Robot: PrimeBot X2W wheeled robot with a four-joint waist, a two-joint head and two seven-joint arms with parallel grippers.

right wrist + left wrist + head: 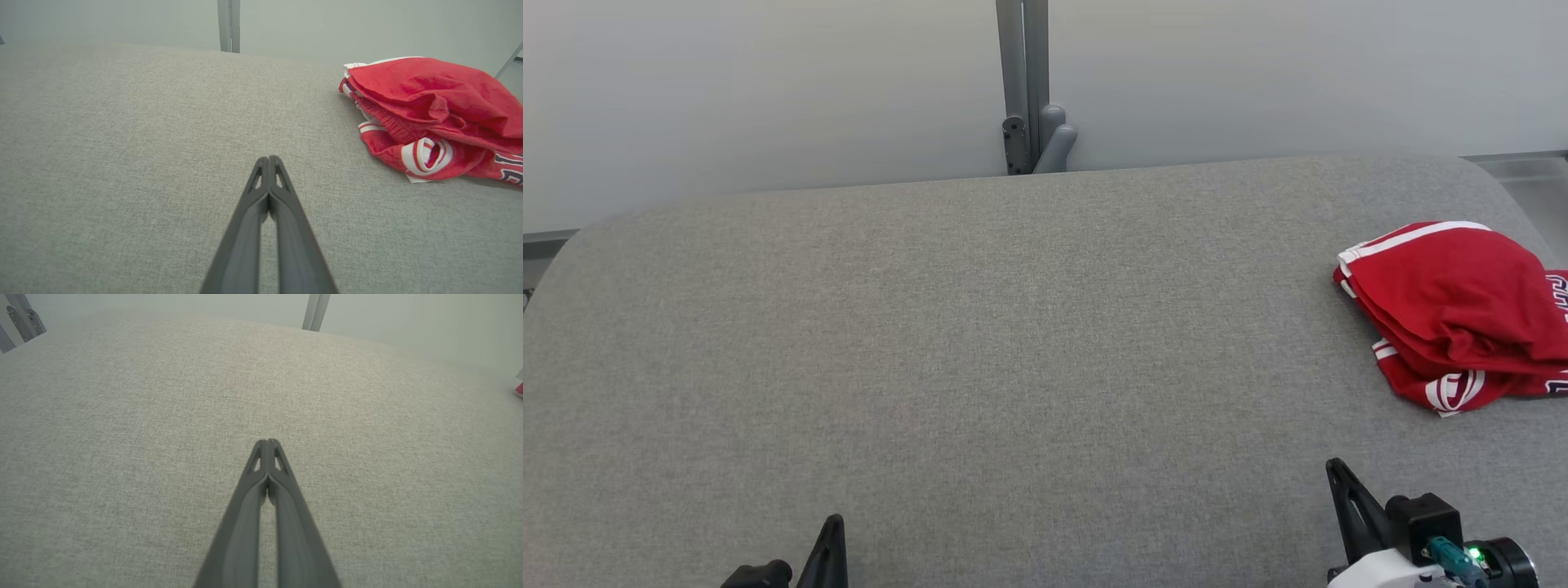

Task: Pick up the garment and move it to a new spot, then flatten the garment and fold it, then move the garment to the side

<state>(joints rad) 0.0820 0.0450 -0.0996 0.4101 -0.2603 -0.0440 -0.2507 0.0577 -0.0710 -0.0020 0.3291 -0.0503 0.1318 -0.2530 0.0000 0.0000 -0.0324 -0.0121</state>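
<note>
Rightward, garment (1445, 302) lies near table (1013, 343) edge.

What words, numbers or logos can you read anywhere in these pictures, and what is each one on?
No text can be read in full.
White, dark-edged lettering on the red garment: cut off at the picture's edge and partly folded under, unreadable.
Round red-and-white emblem on the same garment: a badge with no legible words.
Grey padded table: no markings.
</note>
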